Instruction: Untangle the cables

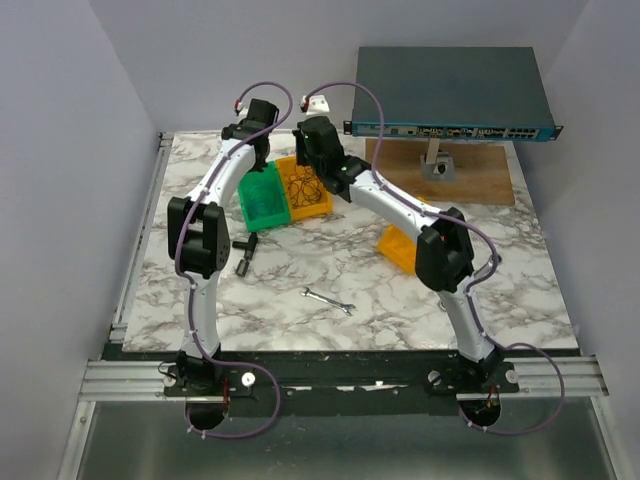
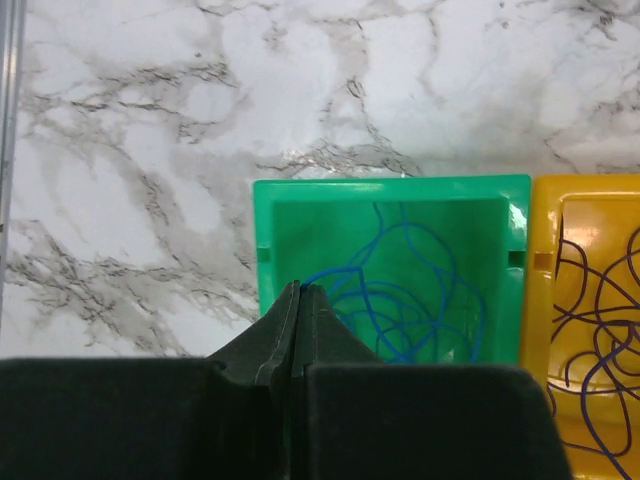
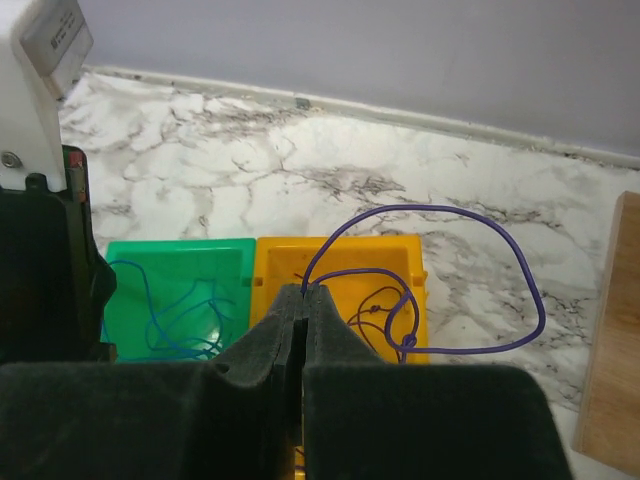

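So, my right claw (image 3: 302,292) is clamped shut on a thin purple-blue cable (image 3: 525,275). It comes out at the tips and loops wide to the right, above the yellow bin (image 3: 335,246) and the marble table (image 3: 300,170). More dark cables (image 1: 303,187) sit tangled in that bin. My left claw (image 2: 298,292) is pressed closed too, over the green bin (image 2: 390,187) next door. A blue cable (image 2: 400,312) from the tangle in there runs right up to its tips, can't tell if it's pinched.
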Motion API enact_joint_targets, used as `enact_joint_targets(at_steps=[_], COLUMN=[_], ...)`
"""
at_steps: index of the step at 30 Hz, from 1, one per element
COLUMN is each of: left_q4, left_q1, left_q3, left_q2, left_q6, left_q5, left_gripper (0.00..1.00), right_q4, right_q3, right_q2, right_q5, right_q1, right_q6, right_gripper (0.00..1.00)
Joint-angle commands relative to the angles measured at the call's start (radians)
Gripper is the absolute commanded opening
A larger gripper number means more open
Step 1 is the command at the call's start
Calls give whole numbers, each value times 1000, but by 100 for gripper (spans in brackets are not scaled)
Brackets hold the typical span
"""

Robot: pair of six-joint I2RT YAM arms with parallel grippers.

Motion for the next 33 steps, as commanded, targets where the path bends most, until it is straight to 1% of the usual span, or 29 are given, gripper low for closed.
enact_joint_targets(at_steps=[1,3,6,8,10,12,13,17,19,20,23,25,27,29,31,33], left_q4=[-38,-26,-79,-97,-47,13,34,-6,-10,-7,9,27,33,59,134,231], left_q1=[-6,-4,3,18,34,41,43,41,42,42,41,41,41,41,40,40], left_q3=[39,43,99,103,41,-36,-62,-51,-61,-68,-105,-137,-165,-223,-337,-474], left_q2=[61,73,118,122,85,29,-1,-46,-71,-84,-130,-166,-208,-265,-350,-469], left_q6=[8,5,-33,-72,-86,-89,-84,-78,-80,-81,-88,-89,-93,-94,-90,-90], left_q5=[88,145,153,173,220,244,258,269,274,280,299,316,319,316,316,318], left_gripper=[2,5,8,9,14,19,20,32,42,44,48,48,50,55,63,73], right_q4=[25,26,29,36,35,22,14,-33,-44,-42,-6,30,42,40,55,79], right_q3=[48,51,46,37,37,45,51,42,0,-29,-125,-180,-208,-224,-257,-304], right_q2=[85,121,170,196,219,243,255,272,256,239,171,114,65,21,-29,-88], right_q5=[-36,-56,-132,-190,-228,-234,-232,-202,-177,-182,-210,-221,-223,-232,-260,-289], right_q1=[-7,-12,-18,-22,-24,-31,-36,-42,-43,-43,-41,-41,-41,-41,-41,-41], right_q6=[-45,-36,-9,1,13,30,39,59,71,71,56,44,43,43,42,43], right_gripper=[1,1,1,1,1,1,1,1,1,5,37,45,46,48,54,66])
